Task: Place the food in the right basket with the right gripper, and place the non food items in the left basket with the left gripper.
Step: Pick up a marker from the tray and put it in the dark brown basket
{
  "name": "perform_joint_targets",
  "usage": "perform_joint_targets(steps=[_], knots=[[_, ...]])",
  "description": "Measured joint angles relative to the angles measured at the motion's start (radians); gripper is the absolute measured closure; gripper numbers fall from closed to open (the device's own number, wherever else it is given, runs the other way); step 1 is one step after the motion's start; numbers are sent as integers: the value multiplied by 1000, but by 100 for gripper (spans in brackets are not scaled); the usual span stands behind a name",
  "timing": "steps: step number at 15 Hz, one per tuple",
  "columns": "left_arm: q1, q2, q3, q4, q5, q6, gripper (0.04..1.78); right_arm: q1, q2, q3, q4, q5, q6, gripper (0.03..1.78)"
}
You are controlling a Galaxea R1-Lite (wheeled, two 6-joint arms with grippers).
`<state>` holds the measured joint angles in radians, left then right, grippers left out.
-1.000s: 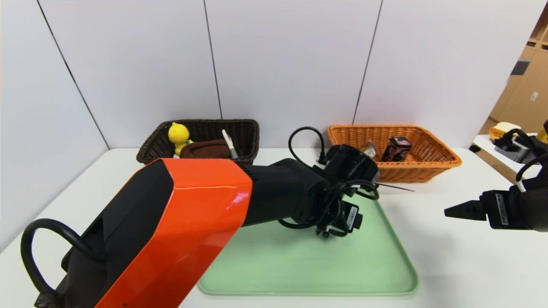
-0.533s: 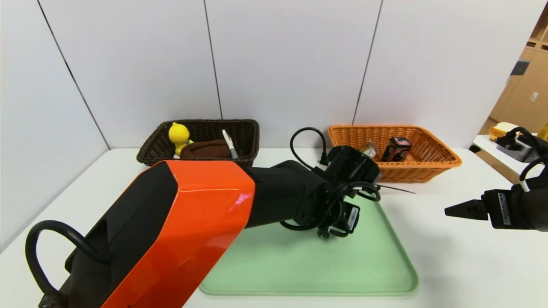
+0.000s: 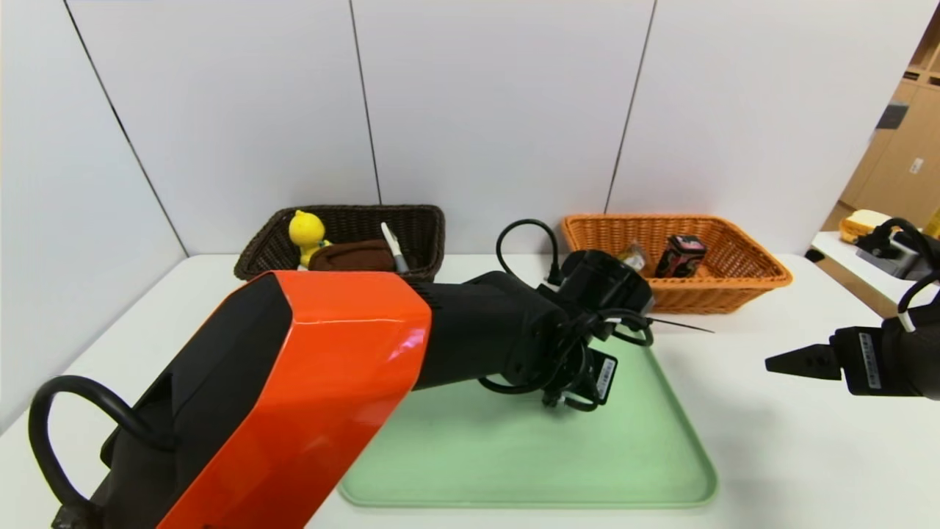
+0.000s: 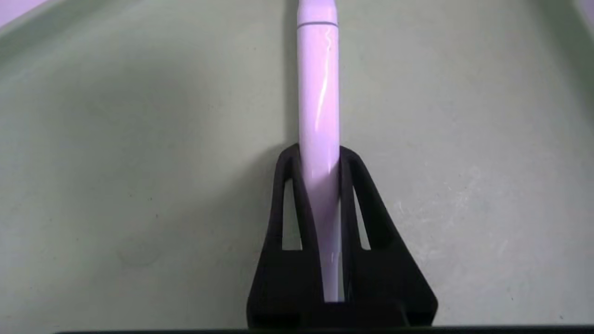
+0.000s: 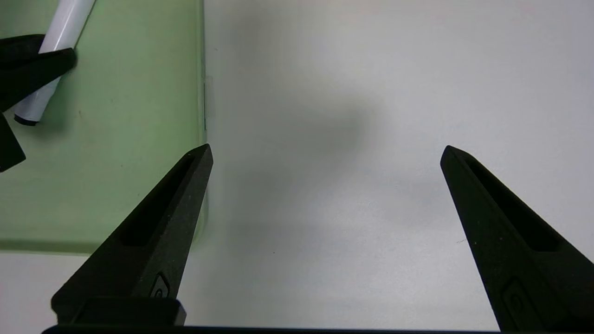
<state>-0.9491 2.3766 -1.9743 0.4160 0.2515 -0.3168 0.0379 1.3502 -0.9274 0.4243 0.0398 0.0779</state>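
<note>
Left gripper (image 4: 320, 185) fingers are closed on the white pen (image 4: 318, 93) — light, rigid, glossy and likely slippery; mid-barrel hold suits. Right gripper (image 5: 325, 195), lower frame, fingers spread wide, empty.

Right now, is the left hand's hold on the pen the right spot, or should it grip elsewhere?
Probably fine. The left hand is shut across the pen, fingers on either side of the smooth round barrel, coming from above the tray. The pen lies flat, so a top-down pinch across its width suits it; the far end sticks out beyond the fingers.

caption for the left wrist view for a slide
Left gripper shut on a white marker lying on the green tray.
</note>
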Motion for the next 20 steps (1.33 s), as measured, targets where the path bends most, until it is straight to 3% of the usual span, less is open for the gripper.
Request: perform_joint_targets(steps=[5, 11, 13, 16, 20], knots=[[2, -94, -1, 50, -84, -68, 165, 3, -11, 7, 0, 0, -1, 11], [31, -287, 10, 92, -93, -105, 165, 7, -16, 5, -1, -1, -1, 11], [77, -361, 13, 89, -76, -111, 165, 8, -15, 6, -1, -2, -1, 11], [185, -431, 14, 43, 28, -177, 165, 9, -13, 2, -1, 4, 1, 11], [364, -455, 26, 38, 45, -289, 165, 9, -14, 0, -1, 14, 1, 11]])
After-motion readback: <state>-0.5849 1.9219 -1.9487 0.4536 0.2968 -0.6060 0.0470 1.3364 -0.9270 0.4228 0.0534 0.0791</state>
